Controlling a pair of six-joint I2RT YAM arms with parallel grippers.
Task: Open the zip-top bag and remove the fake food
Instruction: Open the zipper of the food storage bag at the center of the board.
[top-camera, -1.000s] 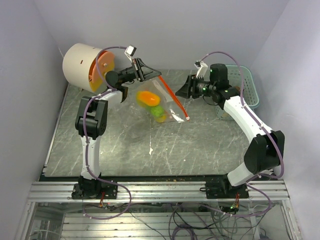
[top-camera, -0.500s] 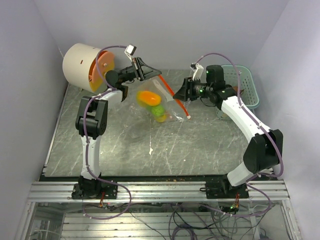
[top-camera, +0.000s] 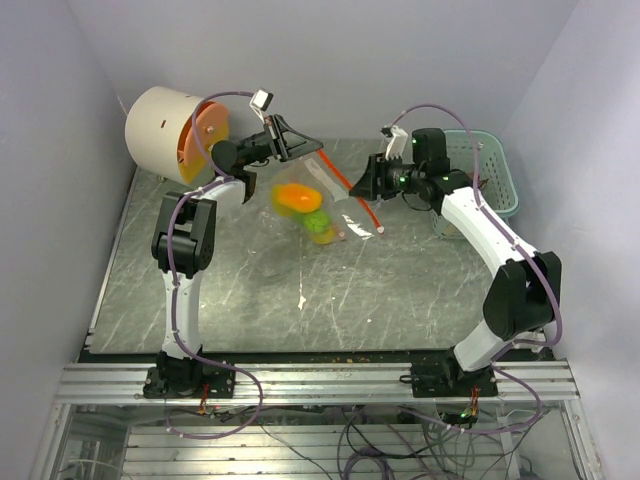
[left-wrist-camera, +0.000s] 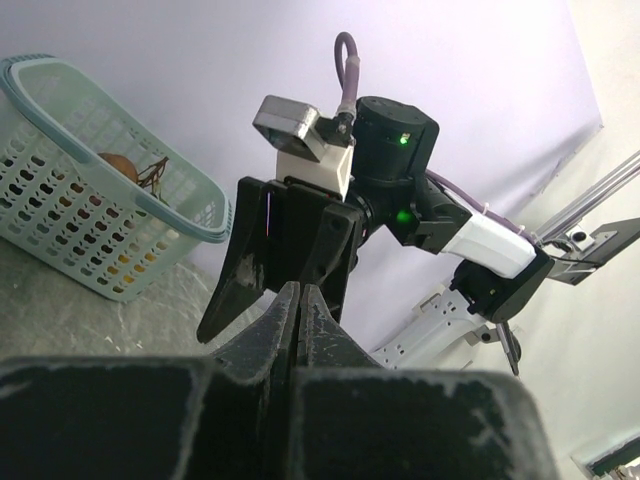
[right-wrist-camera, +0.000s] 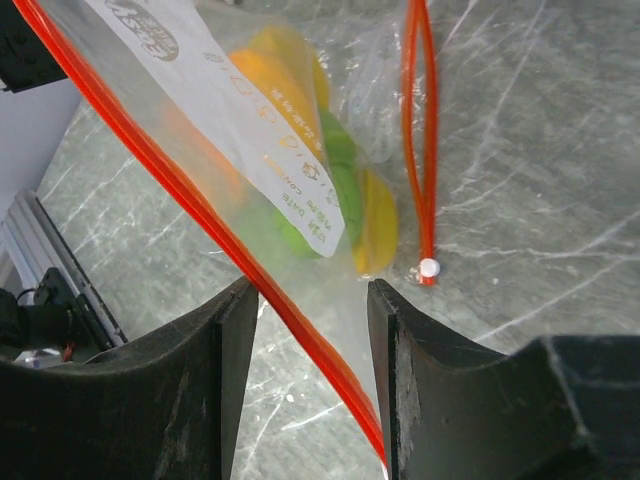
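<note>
While aloft, one zip-top bag

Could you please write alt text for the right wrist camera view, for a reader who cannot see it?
The open right pincer straddles the red zip strip of a clear bag, its fingers apart on either side and not clamped. Orange, green and yellow toy food shows through the bag, above a grey marbled table.

Two arms, one zip-top bag, one basket, one drum, at least three food pieces.
</note>
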